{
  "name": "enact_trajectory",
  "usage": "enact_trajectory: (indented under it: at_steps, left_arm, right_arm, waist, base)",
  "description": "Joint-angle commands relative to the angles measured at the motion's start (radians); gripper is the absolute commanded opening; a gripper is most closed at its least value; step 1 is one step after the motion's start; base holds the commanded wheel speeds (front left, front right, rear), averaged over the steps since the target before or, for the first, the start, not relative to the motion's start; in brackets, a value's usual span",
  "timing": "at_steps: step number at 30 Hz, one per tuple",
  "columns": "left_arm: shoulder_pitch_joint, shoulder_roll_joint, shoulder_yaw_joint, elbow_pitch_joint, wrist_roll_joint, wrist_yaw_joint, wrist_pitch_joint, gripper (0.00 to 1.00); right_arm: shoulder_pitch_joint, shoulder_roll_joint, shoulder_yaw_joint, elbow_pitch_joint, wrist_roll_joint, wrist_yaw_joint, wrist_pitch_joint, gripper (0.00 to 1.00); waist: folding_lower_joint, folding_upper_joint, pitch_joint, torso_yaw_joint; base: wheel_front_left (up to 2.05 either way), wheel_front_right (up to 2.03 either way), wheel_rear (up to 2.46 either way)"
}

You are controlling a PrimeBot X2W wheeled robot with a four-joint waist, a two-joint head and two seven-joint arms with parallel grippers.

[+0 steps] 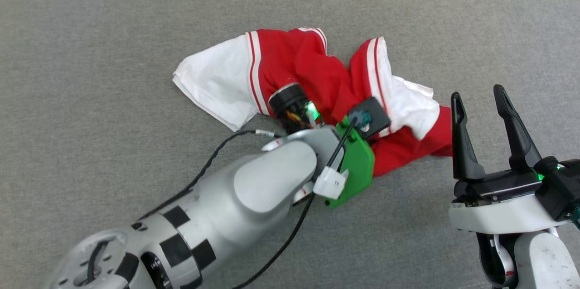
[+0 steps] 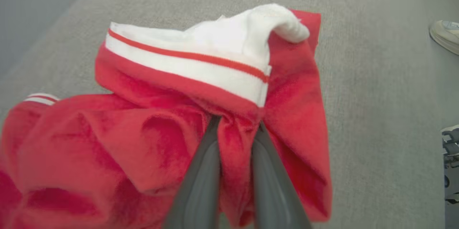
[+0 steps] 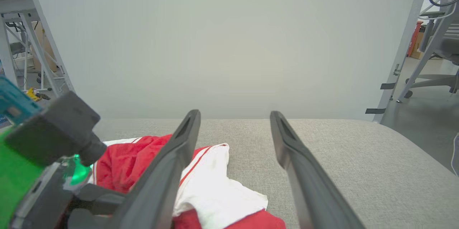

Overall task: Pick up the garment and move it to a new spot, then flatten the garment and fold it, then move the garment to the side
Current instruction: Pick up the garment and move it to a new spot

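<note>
Silver left arm with black squares, black cable, green bracket; right pincer black-fingered.

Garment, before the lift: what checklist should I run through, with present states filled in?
1. Left tool shut on a red fold of the garment: ok.
2. Right tool open, holding nothing: ok.
3. The garment lying flat: not ok, crumpled.
4. Enough cloth gripped for a lift: cannot tell.
5. Bare grey surface around for a new spot: ok.
</note>
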Motion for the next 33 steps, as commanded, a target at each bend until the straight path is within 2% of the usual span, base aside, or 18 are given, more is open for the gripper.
enact_trajectory:
  at_steps: [1, 8, 9, 10, 19, 25, 27, 33]
  left_arm:
    - [0.03, -0.002, 0.003, 0.021, 0.018, -0.003, -0.002, 0.0]
    - [0.117, -0.031, 0.003, 0.045, 0.02, -0.003, -0.011, 0.0]
    - [0.112, -0.033, 0.003, 0.047, 0.023, -0.003, -0.024, 0.76]
    - [0.103, -0.035, 0.003, 0.052, 0.019, -0.003, -0.058, 1.0]
    - [0.078, -0.043, 0.025, 0.089, -0.015, 0.008, -0.325, 1.0]
    - [0.119, -0.039, 0.088, 0.014, -0.016, 0.085, -0.372, 1.0]
    - [0.13, -0.021, 0.115, -0.015, 0.0, 0.119, -0.376, 1.0]
    - [0.215, 0.07, 0.285, -0.184, 0.086, 0.239, -0.378, 1.0]
  right_arm:
    - [-0.003, -0.001, -0.004, -0.007, 0.004, -0.001, -0.005, 1.0]
    - [-0.007, -0.001, -0.014, 0.002, 0.002, -0.001, -0.005, 1.0]
    - [-0.006, -0.001, -0.015, 0.005, 0.0, -0.001, -0.005, 1.0]
    - [-0.003, -0.001, -0.018, 0.008, -0.003, -0.001, -0.005, 1.0]
    - [0.037, -0.001, -0.052, 0.044, -0.012, -0.001, -0.005, 1.0]
    - [0.076, -0.001, -0.071, 0.055, -0.014, -0.001, -0.005, 1.0]
    - [0.085, -0.001, -0.074, 0.059, -0.016, -0.001, -0.005, 1.0]
    - [0.103, 0.0, -0.087, 0.066, -0.02, -0.001, -0.005, 1.0]
  waist:
    - [0.0001, 0.0, 0.026, -0.018]
    - [0.0001, 0.0, 0.027, 0.004]
    - [0.0001, 0.0, 0.022, 0.01]
    - [0.0001, 0.0, 0.015, 0.019]
    - [0.0001, 0.0, -0.087, 0.089]
    - [0.0001, 0.0, -0.141, 0.144]
    - [0.0001, 0.0, -0.154, 0.161]
    - [0.0001, 0.0, -0.185, 0.199]
  base:
    - [0.0, 0.0, 0.0]
    - [0.0, 0.0, 0.0]
    - [0.0, 0.0, 0.0]
    - [0.0, 0.0, 0.0]
    - [0.0, 0.0, 0.0]
    - [0.0, 0.0, 0.0]
    - [0.0, 0.0, 0.0]
    - [0.0, 0.0, 0.0]
